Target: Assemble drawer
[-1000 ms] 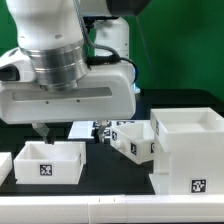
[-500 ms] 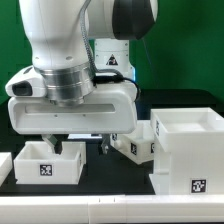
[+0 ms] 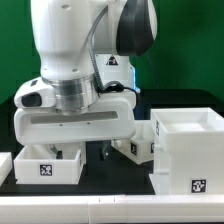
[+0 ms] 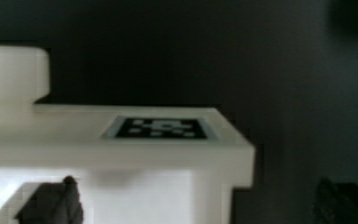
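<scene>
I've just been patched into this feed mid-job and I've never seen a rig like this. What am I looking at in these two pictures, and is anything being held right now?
The big white machine is a robot arm. Its gripper points down at the black table.

The exterior view comes from a camera off the arm that takes in the whole scene. The wrist view comes from a camera on the arm's wrist, looking past the gripper.

On the table lie white drawer parts with square tags. A small tray is under the gripper, a second tray sits tilted behind it, and the large housing is on the exterior view's right.

In the wrist view the dark fingers stand wide apart over a blurred white part. Nothing is held.
</scene>
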Available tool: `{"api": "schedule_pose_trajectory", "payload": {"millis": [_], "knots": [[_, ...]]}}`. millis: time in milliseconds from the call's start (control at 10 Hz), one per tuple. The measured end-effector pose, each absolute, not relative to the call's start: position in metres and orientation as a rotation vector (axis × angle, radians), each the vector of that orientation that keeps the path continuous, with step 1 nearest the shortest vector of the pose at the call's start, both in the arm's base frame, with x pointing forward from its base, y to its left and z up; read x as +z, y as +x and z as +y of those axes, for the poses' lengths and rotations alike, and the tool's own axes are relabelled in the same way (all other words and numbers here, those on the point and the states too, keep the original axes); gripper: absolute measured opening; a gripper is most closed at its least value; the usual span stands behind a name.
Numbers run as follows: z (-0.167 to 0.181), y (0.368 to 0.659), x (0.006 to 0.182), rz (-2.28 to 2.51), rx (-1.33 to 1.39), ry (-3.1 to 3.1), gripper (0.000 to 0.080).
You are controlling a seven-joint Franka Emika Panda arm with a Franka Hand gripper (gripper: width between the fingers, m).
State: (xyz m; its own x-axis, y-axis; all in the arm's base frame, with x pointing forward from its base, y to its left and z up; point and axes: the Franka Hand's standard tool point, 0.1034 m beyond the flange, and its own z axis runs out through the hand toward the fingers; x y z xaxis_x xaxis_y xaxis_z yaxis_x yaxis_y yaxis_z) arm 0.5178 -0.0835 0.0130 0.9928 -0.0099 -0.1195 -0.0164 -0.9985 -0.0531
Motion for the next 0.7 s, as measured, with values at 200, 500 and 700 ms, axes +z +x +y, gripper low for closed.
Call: {"api": "schedule_pose_trajectory", "payload": {"millis": [200,500,700], "knots": [[-0.0830,0.5179,0.0135,0.030,0.194,-3.076,0.0649],[-0.0828,0.5177,0.0131,0.030,0.195,-3.076,0.0387],[-0.0828,0.5176,0.0131,0.030,0.195,-3.076,0.0252]]}}
